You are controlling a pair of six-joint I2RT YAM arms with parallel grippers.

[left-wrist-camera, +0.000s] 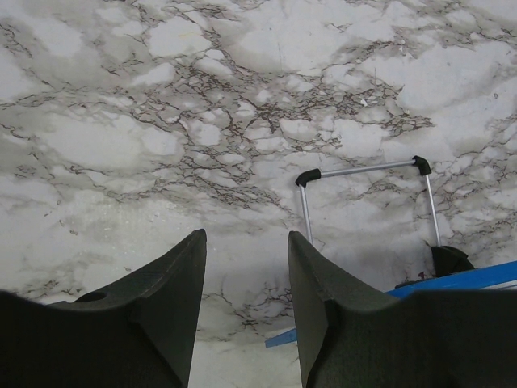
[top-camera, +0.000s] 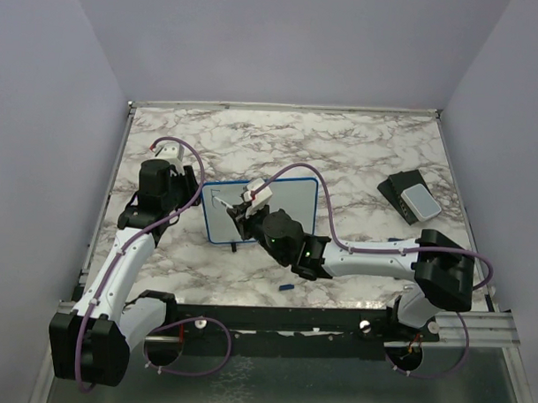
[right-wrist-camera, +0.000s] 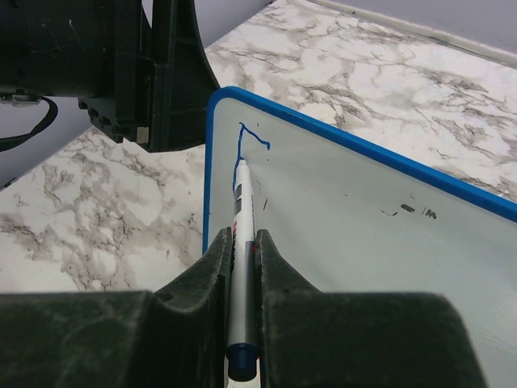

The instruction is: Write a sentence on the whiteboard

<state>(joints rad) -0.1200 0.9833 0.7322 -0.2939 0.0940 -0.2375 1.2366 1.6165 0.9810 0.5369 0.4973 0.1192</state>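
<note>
The whiteboard (top-camera: pixel 296 198) (right-wrist-camera: pixel 363 218), white with a thin blue frame, stands mid-table. My right gripper (top-camera: pixel 244 209) (right-wrist-camera: pixel 240 236) is shut on a white marker (right-wrist-camera: pixel 243 202) whose tip rests on the board near its upper left corner. The sentence is only a short blue angular stroke (right-wrist-camera: pixel 250 139) there. My left gripper (top-camera: pixel 188 183) (left-wrist-camera: pixel 246 236) is open just beside the board's left edge. A strip of blue frame (left-wrist-camera: pixel 281 338) pokes in beside its right finger, with marble showing through the rest of the gap.
A dark block with a pale grey pad (top-camera: pixel 410 198) lies at the right. A small blue cap (top-camera: pixel 285 287) sits on the marble near the front edge. A wire stand (left-wrist-camera: pixel 365 168) with black ends shows behind the board. Walls enclose the table.
</note>
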